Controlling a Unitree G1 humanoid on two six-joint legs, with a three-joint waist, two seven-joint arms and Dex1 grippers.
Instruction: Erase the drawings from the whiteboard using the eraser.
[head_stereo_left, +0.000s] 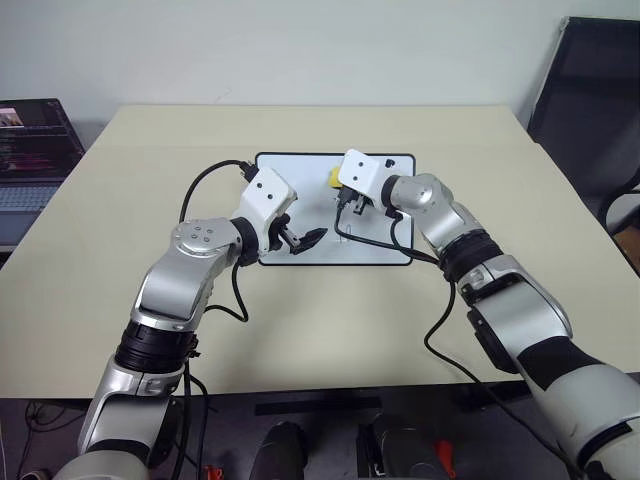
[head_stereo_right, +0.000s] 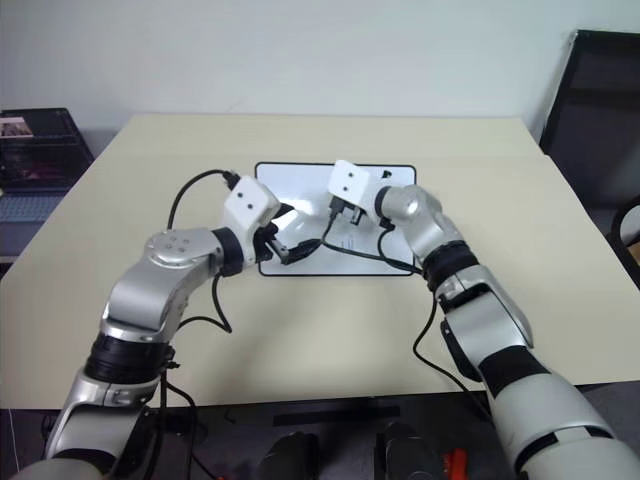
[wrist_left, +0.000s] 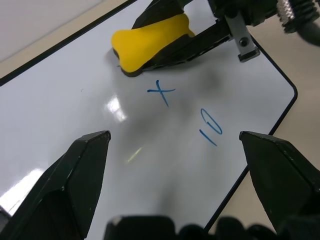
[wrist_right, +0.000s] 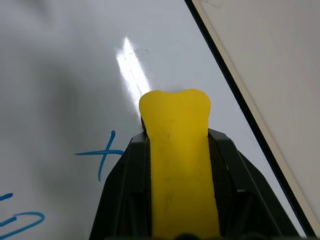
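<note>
- My right arm reaches forward over the beige table (head_stereo_left: 300, 320) and bends in toward the middle, so the right gripper (wrist_right: 180, 165) is above the far part of the rectangular glossy whiteboard with the thin black frame (head_stereo_left: 300, 262).
- This right gripper is closed on the small yellow eraser block (wrist_right: 177, 145); in the right wrist view the two black fingers (wrist_right: 120, 200) press it from both sides and its rounded end sticks out past them.
- In the left wrist view the eraser (wrist_left: 145, 42) is held above the white surface, and I see a black layer under the yellow part.
- My left arm comes in from the left side with the elbow bent, and the left gripper (head_stereo_left: 300, 240) stays over the near left part of the board, pointing toward the right one.
- The left gripper is open; its fingers (wrist_left: 75, 180) stand wide apart in the left wrist view and nothing is between them.
- The thin blue marker drawings (wrist_left: 161, 91) are clear in the wrist views: an "x" just beside the eraser, then a mark like "10" (wrist_left: 210, 127) nearer to the board corner.
- From the head views I see these marks only as very small lines, so I cannot read them there.
- The head view shows a dark laptop (head_stereo_left: 30, 150) at the far left and a black chair (head_stereo_left: 590, 100) at the far right.
</note>
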